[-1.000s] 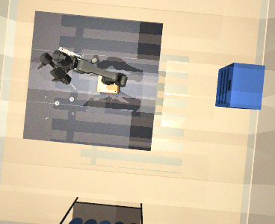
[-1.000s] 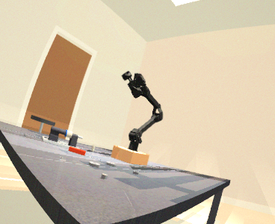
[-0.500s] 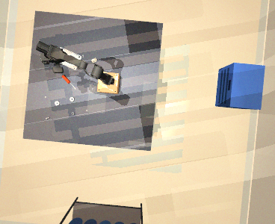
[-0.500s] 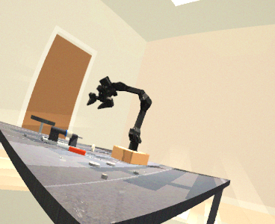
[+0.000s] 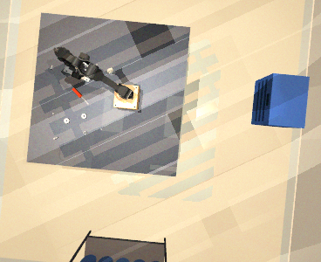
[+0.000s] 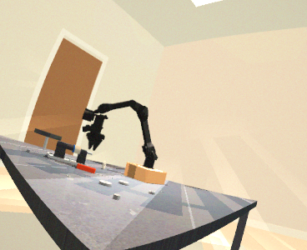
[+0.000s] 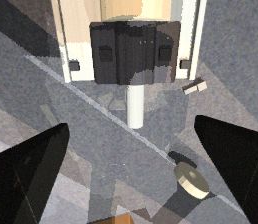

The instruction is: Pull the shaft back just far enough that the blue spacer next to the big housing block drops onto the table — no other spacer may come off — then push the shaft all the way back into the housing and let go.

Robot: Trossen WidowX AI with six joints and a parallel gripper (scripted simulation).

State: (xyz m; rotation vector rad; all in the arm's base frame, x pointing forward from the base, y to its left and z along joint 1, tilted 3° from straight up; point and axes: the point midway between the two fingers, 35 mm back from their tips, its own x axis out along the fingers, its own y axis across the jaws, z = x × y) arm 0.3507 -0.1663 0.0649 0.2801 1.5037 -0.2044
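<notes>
My gripper [image 6: 95,147] [image 7: 132,125] is open and empty, above the fixture and beyond the shaft's free end. The pale shaft [image 7: 135,107] sticks out from the smaller black support block [image 7: 135,52] [image 6: 82,157], between the two fingers in the wrist view but below them. The big black housing block [image 6: 60,150] stands at the fixture's far end. The blue spacer [image 6: 74,148] sits on the shaft near it, with a cream spacer [image 7: 136,10] nearer the support block. The blue spacer is out of the wrist view, and the arm covers most of the fixture in the overhead view.
The arm's tan base block [image 5: 119,104] [image 6: 145,174] stands on the table. A red bar [image 5: 77,93] [image 6: 86,167] lies beside the fixture. A cream round piece [image 7: 191,180] [image 5: 110,70] is near the right finger. Two pale discs [image 5: 66,120] [image 6: 105,183] and small parts lie about.
</notes>
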